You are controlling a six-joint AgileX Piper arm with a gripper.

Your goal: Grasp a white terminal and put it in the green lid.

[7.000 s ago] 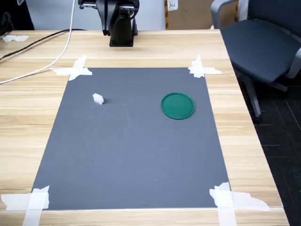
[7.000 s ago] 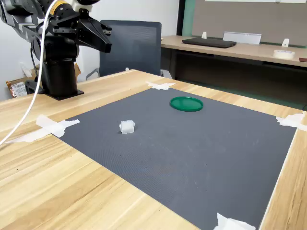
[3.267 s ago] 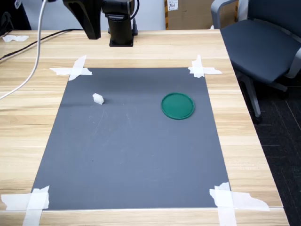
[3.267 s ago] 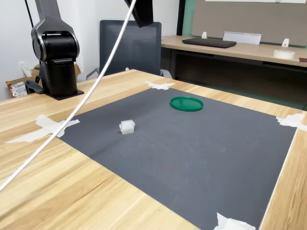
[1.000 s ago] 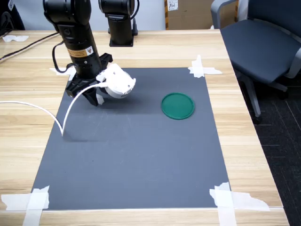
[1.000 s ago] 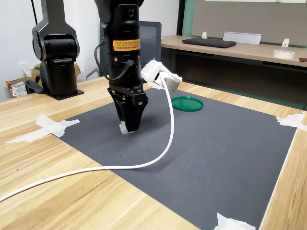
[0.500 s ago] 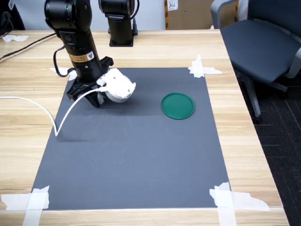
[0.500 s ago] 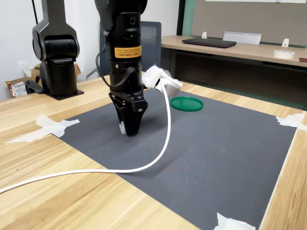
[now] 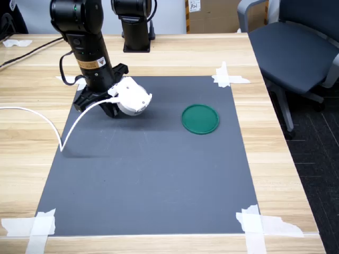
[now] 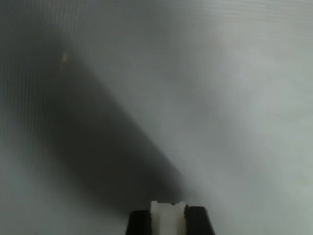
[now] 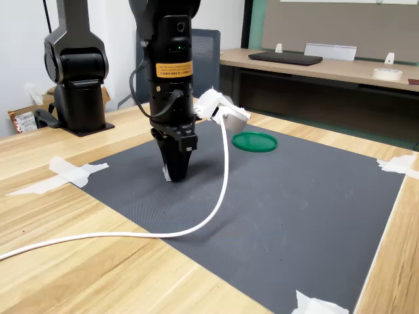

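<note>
In the first exterior view, a white cable (image 9: 69, 129) loops in from the left edge across the wooden table (image 9: 159, 53) and climbs to the white camera housing (image 9: 131, 98) on the arm's wrist. Just right of that loop, the black Piper arm (image 9: 87, 42) stands nearly upright over the far-left part of the dark grey mat (image 9: 148, 174), its gripper (image 9: 109, 112) pointing straight down at the mat.

In the second exterior view the gripper (image 11: 175, 171) has its two fingers drawn narrow, and the white terminal (image 11: 167, 173) shows as a small pale sliver at their tips, right at the mat surface. The wrist view confirms it: the white terminal (image 10: 167, 217) sits clamped between two dark fingertips (image 10: 197, 220), one on each side, touching it.

Further right in the first exterior view, the green lid (image 9: 200, 118) lies flat on the mat, well apart from the gripper. White tape strips (image 9: 228, 78) pin the mat's corners. At the far right, off the table, stands a grey office chair (image 9: 296, 47).
</note>
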